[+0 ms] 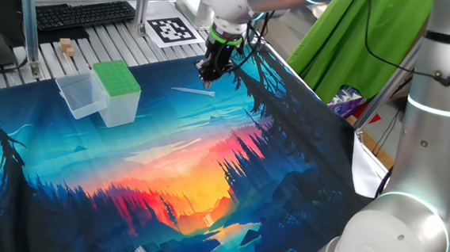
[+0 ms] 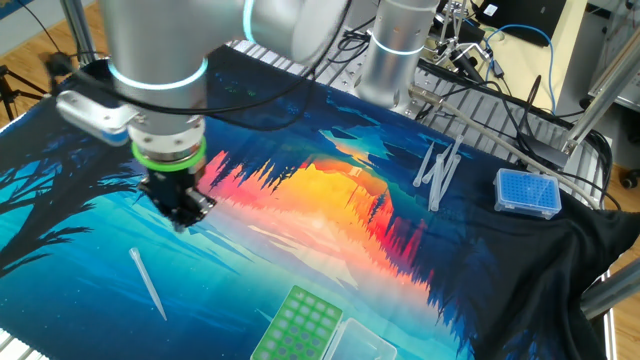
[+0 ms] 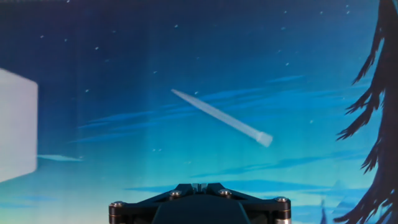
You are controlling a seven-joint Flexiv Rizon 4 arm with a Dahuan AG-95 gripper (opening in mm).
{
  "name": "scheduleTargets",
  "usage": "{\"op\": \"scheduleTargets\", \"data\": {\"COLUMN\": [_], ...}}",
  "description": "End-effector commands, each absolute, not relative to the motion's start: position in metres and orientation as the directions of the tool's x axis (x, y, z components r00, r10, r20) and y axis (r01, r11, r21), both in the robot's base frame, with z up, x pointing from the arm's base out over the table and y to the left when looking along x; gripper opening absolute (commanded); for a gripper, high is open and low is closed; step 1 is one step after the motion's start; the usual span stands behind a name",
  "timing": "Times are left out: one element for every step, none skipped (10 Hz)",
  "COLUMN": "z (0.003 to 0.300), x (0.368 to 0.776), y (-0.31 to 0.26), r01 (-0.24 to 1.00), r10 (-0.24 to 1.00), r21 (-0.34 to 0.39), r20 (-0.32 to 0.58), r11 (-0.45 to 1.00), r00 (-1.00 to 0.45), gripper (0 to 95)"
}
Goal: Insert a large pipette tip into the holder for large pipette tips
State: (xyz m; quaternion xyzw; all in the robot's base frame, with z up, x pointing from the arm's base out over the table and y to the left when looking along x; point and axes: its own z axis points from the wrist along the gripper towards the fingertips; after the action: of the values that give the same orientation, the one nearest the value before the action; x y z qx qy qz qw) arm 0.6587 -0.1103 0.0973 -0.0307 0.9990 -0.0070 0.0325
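Note:
A large pipette tip (image 1: 193,92) (image 2: 148,284) (image 3: 221,117) lies flat on the blue part of the printed mat, alone. My gripper (image 1: 210,79) (image 2: 185,215) (image 3: 198,185) hangs well above the mat near the tip, shut, with nothing between its fingers. In the hand view the tip lies ahead of the jaws, slanting from upper left to lower right, thick end at the right. The holder for large pipette tips (image 1: 117,80) (image 2: 298,325), a box with a green perforated top, stands to the left of the tip in one fixed view.
The holder's clear plastic lid hangs open at its side. A blue tip box (image 2: 527,192) and several loose tips (image 2: 438,170) lie at the mat's far side. A keyboard (image 1: 86,15) and a printed marker tag (image 1: 173,30) sit behind the mat.

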Motion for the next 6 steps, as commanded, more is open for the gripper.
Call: {"op": "scheduleTargets", "data": {"z": [0.0988,0.0987,0.0988,0.0988,0.0988,0.0987], "x": [0.6576,0.6572,0.6571,0.6571,0.6571,0.6572], "y": [-0.1109,-0.1108,-0.1106,-0.1106,-0.1106,-0.1106], "r01": [-0.050,-0.052,-0.053,-0.045,-0.045,-0.047], "r10": [-0.052,-0.054,-0.053,-0.046,-0.046,-0.048], "r21": [-0.022,-0.017,-0.014,-0.013,-0.012,-0.011], "r20": [-0.066,-0.068,-0.067,-0.068,-0.060,-0.053], "r11": [0.998,0.998,0.999,0.999,0.999,0.999], "r00": [-0.996,-0.996,-0.996,-0.997,-0.997,-0.997], "gripper": [0.0,0.0,0.0,0.0,0.0,0.0]}}
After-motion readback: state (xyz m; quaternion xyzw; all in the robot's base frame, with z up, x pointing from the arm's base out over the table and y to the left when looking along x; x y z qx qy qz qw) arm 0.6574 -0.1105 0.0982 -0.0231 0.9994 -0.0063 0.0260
